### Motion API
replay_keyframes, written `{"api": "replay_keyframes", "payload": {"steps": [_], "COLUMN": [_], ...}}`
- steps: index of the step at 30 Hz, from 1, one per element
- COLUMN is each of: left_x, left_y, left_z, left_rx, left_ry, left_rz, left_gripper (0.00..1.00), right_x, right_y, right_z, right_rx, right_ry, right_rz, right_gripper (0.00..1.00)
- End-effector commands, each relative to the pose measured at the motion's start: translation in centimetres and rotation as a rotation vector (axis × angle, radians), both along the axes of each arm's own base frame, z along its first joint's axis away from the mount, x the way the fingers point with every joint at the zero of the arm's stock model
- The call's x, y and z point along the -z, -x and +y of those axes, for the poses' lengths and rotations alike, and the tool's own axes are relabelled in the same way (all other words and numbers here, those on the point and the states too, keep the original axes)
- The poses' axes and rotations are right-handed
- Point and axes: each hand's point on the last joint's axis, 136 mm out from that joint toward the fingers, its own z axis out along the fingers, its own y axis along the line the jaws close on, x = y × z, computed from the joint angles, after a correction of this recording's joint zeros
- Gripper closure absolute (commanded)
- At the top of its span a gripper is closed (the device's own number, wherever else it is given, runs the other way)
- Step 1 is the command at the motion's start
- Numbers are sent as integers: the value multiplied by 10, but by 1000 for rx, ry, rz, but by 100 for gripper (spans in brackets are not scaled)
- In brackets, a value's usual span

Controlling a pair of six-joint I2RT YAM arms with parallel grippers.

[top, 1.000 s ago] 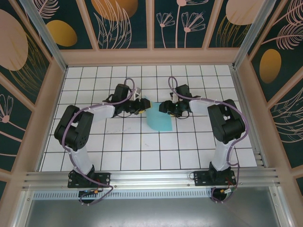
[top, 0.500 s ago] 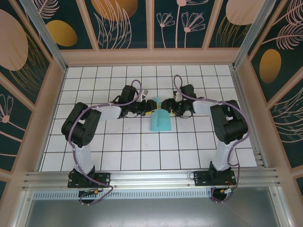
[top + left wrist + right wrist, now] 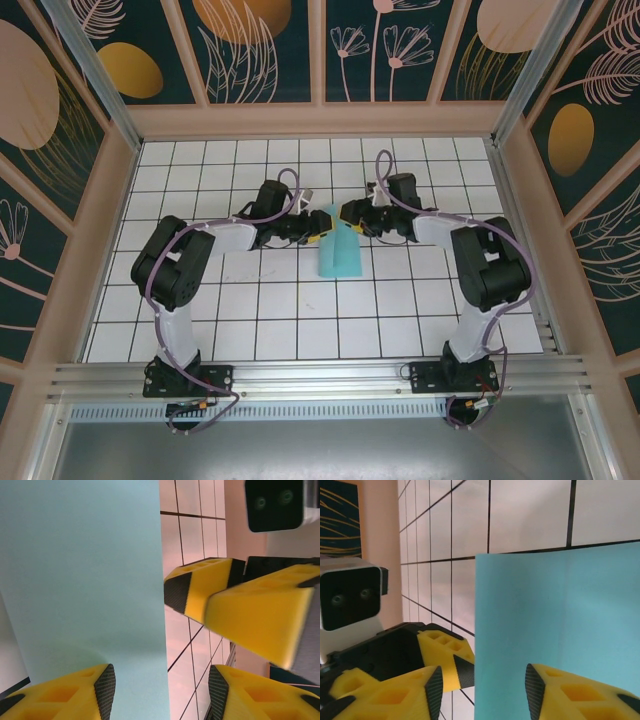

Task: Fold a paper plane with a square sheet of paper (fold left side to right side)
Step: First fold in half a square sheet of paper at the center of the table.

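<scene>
Paper (image 3: 341, 258) sits at the middle of the table (image 3: 300, 320), near end on the tiles, far end lifted to a peak between both grippers. Left gripper (image 3: 159, 692) is spread, with one edge in the gap, unpinched. Right gripper (image 3: 481, 692) is spread too, astride an edge.

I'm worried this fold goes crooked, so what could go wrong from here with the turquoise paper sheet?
The left gripper and right gripper are almost tip to tip, so they could collide. The thin turquoise square sheet of paper stands raised at its far end, its edge between open jaws; uneven closing might skew the crease or let it slip.
</scene>
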Motion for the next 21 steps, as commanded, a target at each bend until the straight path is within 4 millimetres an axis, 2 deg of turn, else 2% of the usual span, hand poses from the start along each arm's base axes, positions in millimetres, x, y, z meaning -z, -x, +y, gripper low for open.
{"api": "replay_keyframes", "payload": {"steps": [1, 5, 12, 17, 21], "left_x": [-8, -8, -11, -15, 2], "left_y": [-4, -3, -5, -17, -19], "left_z": [-9, -11, -6, 14, 29], "left_rx": [14, 20, 4, -92, -136], "left_ry": [28, 29, -14, -147, -258], "left_rz": [-23, -23, -47, -123, -110], "left_gripper": [46, 46, 44, 38, 38], "right_x": [-4, 1, 12, 22, 29], "right_y": [-5, -5, -4, -8, -12], "right_z": [13, 19, 13, -7, -23], "right_rx": [-28, -47, -36, 11, 43], "right_ry": [-48, -54, -2, 95, 178], "right_rz": [-2, 11, 21, 17, 11], "right_gripper": [55, 62, 93, 95, 93]}}
